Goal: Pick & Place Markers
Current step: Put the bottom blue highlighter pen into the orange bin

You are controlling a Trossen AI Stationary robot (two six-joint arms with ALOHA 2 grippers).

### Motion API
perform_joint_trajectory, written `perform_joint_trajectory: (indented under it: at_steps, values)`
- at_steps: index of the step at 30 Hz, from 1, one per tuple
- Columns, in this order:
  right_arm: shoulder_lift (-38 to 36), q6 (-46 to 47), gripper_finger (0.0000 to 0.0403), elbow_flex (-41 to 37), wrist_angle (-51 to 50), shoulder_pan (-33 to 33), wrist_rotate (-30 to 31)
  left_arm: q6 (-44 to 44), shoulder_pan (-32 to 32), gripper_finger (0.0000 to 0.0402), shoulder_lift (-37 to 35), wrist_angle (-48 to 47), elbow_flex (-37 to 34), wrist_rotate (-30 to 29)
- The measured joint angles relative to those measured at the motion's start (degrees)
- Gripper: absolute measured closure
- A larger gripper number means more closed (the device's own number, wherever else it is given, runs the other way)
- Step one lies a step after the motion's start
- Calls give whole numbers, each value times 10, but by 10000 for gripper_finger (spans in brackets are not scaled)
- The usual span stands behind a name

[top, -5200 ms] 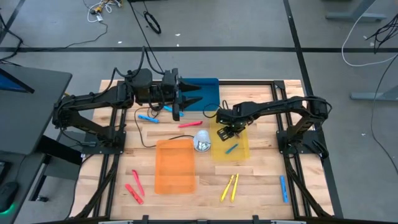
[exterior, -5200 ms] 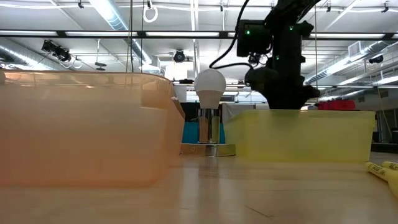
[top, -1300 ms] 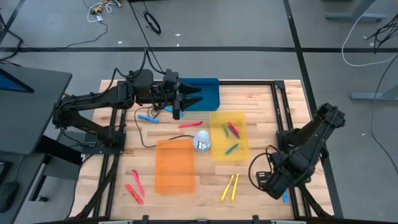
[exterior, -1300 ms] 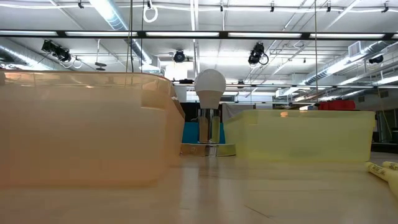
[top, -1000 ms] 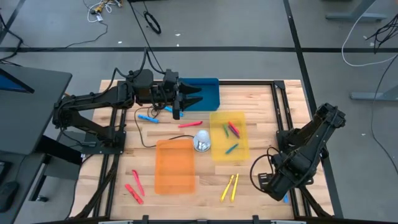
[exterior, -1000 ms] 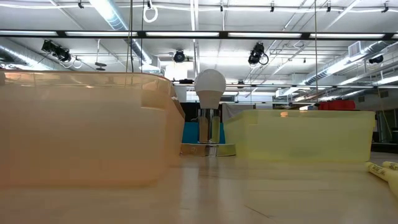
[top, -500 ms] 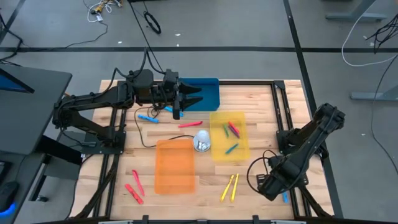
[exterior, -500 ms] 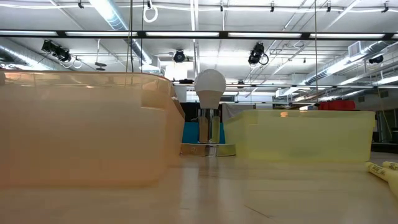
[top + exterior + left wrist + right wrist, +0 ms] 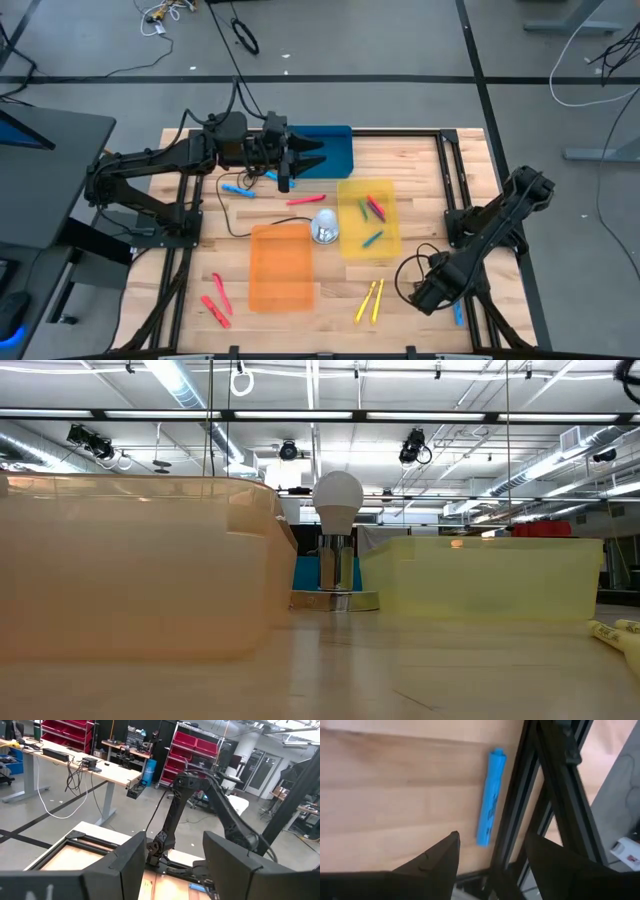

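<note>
A light blue marker (image 9: 490,800) lies flat on the wood by the black frame rail, near the table's near right corner (image 9: 457,313). My right gripper (image 9: 492,847) hangs above it, slanting down, open, touching nothing (image 9: 436,298). Two yellow markers (image 9: 370,300) lie left of it, also seen in the low view (image 9: 615,632). Red markers (image 9: 215,305) lie near left; a blue one (image 9: 237,188) and a red one (image 9: 305,200) lie farther back. Several markers rest in the yellow tray (image 9: 352,245). My left gripper (image 9: 172,865) waits level and open, high by the blue tray (image 9: 335,145).
An orange tray (image 9: 281,267) stands at the near middle, with a white bulb on a metal base (image 9: 325,228) between it and the yellow tray. Black frame rails (image 9: 540,785) run along the table's right edge beside the blue marker. A black cable (image 9: 225,215) crosses the wood at the left.
My right gripper has moved across from the yellow tray to above the blue marker at the near right corner and has turned. Its fingers have stayed open.
</note>
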Motion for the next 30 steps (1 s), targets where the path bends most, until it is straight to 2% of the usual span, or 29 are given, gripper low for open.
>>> perform_joint_trajectory:
  at_steps: [7, 18, 30]
  values:
    - [0, -20, 174, -58, 30, -4, -3, 0, 0, 200, 0, -1, 0, 0]
    - [0, -32, 174, -154, 155, -15, -20, 0, 0, 200, 0, -13, 0, 0]
    - [0, -47, 174, -209, 194, -15, -46, 0, 0, 200, 0, -13, 0, 0]
